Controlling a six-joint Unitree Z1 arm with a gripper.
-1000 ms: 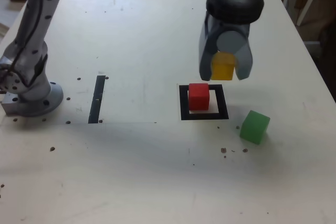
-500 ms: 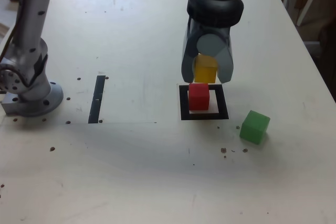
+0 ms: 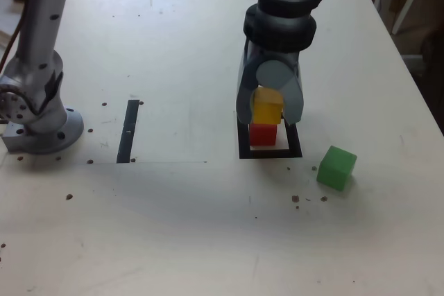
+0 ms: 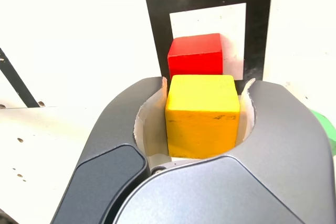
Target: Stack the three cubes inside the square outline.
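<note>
One yellow cube [image 3: 267,109], clamped in the jaws of the gripper [image 3: 268,112], hangs just above the red cube [image 3: 263,134] inside the square outline [image 3: 242,145]; green cube [image 3: 336,167] waits right, exterior view.

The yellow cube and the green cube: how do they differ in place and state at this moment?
The yellow cube is gripped in the tool, just above the red cube; whether they touch is unclear. The green cube lies free on the table. The yellow cube is over the square outline, while the green cube sits outside it, toward the exterior view's right. Both look alike in size and shape.
</note>
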